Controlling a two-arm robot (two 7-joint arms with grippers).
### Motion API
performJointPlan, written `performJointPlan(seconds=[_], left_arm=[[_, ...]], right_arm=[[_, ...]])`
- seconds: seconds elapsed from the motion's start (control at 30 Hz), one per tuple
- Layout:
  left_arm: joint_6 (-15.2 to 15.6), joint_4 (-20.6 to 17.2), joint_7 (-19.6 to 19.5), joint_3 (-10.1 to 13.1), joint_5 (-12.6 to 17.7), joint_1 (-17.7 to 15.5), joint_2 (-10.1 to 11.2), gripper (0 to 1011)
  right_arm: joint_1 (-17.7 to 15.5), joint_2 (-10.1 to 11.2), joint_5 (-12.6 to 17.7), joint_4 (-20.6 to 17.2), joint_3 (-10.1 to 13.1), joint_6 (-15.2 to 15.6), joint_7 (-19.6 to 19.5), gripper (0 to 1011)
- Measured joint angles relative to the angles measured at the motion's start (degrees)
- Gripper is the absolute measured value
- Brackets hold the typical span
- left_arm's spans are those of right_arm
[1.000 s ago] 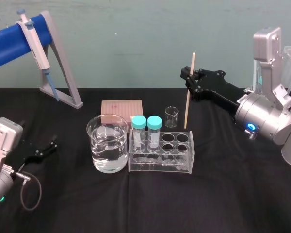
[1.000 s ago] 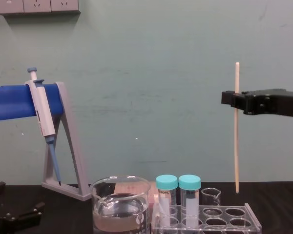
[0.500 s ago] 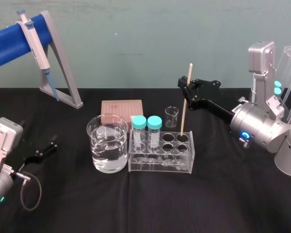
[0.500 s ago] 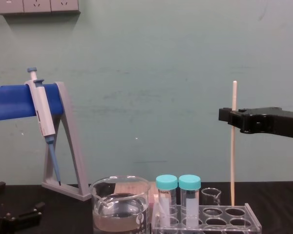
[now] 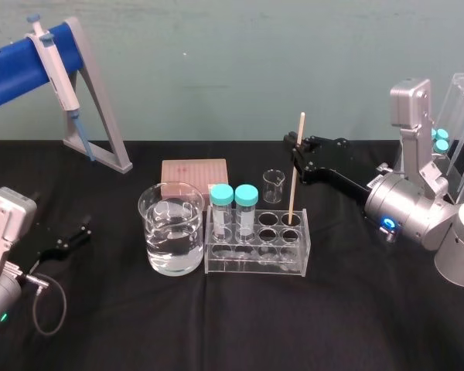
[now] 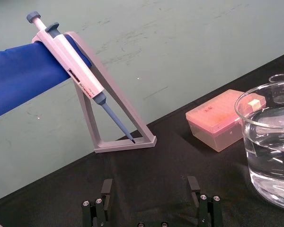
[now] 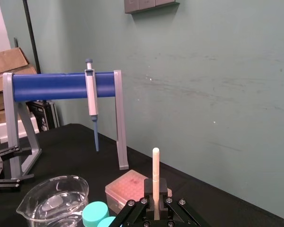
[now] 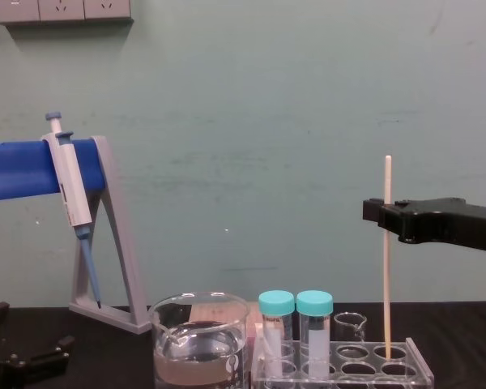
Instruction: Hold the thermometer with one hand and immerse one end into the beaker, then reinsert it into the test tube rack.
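**A:** Where does the thermometer (image 5: pixel 295 182) sit against the right gripper (image 5: pixel 297 148)?

**B:** It is between the jaws, which are closed narrowly on its upper part, and a short length pokes out above them. The arm reaches in from the right with the gripper roughly level, so the thermometer crosses it at about a right angle.

**A:** And its long axis?

**B:** It is upright. The chest view shows it plumb, and the head view gives it only a slight lean. Its lower end is inside the rack (image 5: pixel 255 261), in the rightmost hole of the back row. The two tubes (image 5: pixel 246 209) stand in the same rack to the left, with one empty hole between them and the thermometer.

**A:** Is it touching the bottom?

**B:** Not yet. The tip is below the rack's top plate, but it still has room to go further down.

**A:** So what does the coming move turn on?

**B:** It probably turns on keeping the axis in line with that hole. The remaining travel would be straight down. The jaws should then part sideways, so the thermometer is not dragged against the hole's edge or tipped towards the tubes.

**A:** The beaker (image 5: pixel 158 232)?

**B:** It stands just beside the rack's left end, holding water, well clear of the thermometer.

**A:** And the other arm?

**B:** The left gripper (image 5: pixel 71 236) lies low at the table's left with its fingers spread wide and nothing in them. It is far from the rack, so the right gripper is clearly the nearer one.
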Motion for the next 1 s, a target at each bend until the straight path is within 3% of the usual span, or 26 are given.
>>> performJointPlan(seconds=[0.63, 1.0], left_arm=[[0.0, 0.0, 0.0, 0.0, 0.0, 0.0, 0.0, 1004], [0.0, 0.0, 0.0, 0.0, 0.0, 0.0, 0.0, 1004]], right_arm=[[1.9, -2.4, -1.3, 7.9, -0.8, -4.8, 3.0, 53], [2.2, -3.1, -1.7, 9.8, -0.5, -5.3, 3.2, 53]])
